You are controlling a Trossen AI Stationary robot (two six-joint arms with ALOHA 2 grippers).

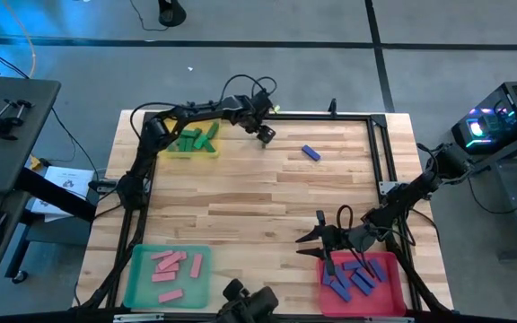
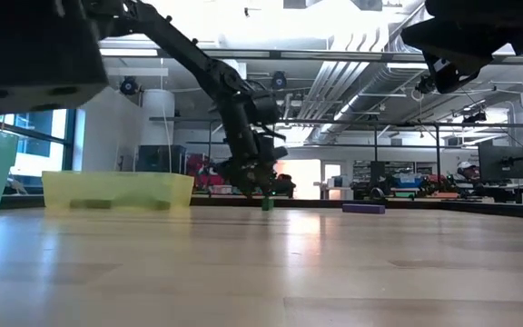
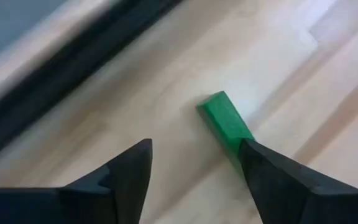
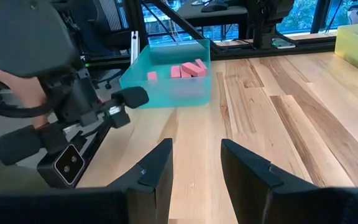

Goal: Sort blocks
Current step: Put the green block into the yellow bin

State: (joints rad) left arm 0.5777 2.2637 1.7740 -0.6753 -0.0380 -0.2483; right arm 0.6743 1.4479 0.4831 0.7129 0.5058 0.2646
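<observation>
Left claw (image 1: 266, 133) down at the counter's (image 1: 240, 202) far edge, just beside the yellow tray (image 1: 206, 152); fingers (image 3: 126, 177) apart, a green block (image 3: 225, 121) lying flat on the wood below them, touching neither finger; same block (image 2: 267, 203) seen under the claw (image 2: 257, 189) in the low view. Off to that claw's side, in the yellow tray, more green blocks (image 1: 194, 139) heaped together; well apart on the bare wood, a lone blue block (image 1: 311, 152), also showing as a flat dark bar (image 2: 363, 208) across the counter.

Right claw (image 1: 311, 240) hanging at the near side, just beside the red tray (image 1: 386, 285); fingers (image 4: 157, 171) parted, nothing between them; blue blocks (image 1: 353, 276) piled in the tray next to it. Ahead of that claw, the teal tray (image 4: 166, 87) with pink blocks (image 4: 185, 70) inside; from above, the same pink blocks (image 1: 173, 267) scattered loose in that tray (image 1: 137, 287).
</observation>
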